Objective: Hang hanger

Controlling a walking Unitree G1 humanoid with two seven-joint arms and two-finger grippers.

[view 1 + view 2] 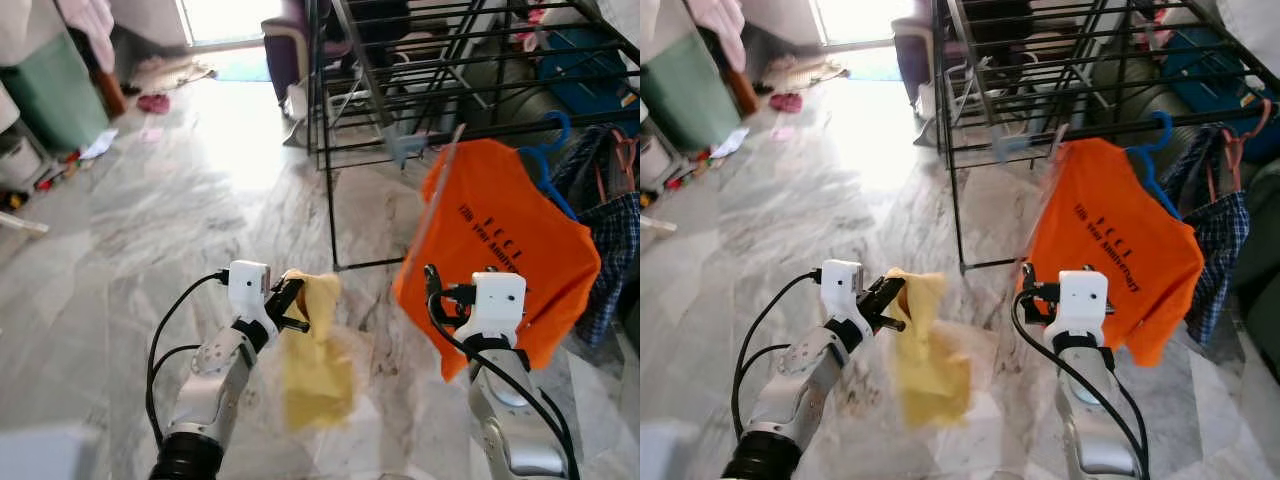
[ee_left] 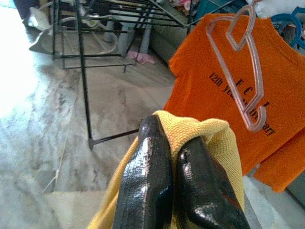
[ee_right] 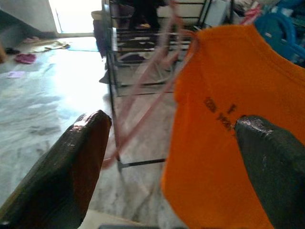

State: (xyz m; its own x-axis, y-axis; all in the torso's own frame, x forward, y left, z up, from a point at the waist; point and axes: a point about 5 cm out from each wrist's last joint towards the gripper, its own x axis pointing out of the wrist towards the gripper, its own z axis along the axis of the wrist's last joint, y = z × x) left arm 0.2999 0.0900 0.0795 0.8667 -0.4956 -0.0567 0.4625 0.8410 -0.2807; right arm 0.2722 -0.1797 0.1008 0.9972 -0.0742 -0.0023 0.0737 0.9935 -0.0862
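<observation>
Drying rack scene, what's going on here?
The left gripper is shut on a yellow cloth that hangs toward the marble floor. The right gripper is open, facing an orange T-shirt on a blue hanger at the black drying rack. A clear pink hanger hangs in front of the shirt.

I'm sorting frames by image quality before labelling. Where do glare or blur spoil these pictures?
Left eye view: daylight from the doorway blows out the marble floor. Right wrist view: the pink hanger is streaked with motion blur, and the orange shirt print is soft. Left wrist view: the left end effector on the yellow cloth is sharp, and the floor at the frame edge is overexposed.
</observation>
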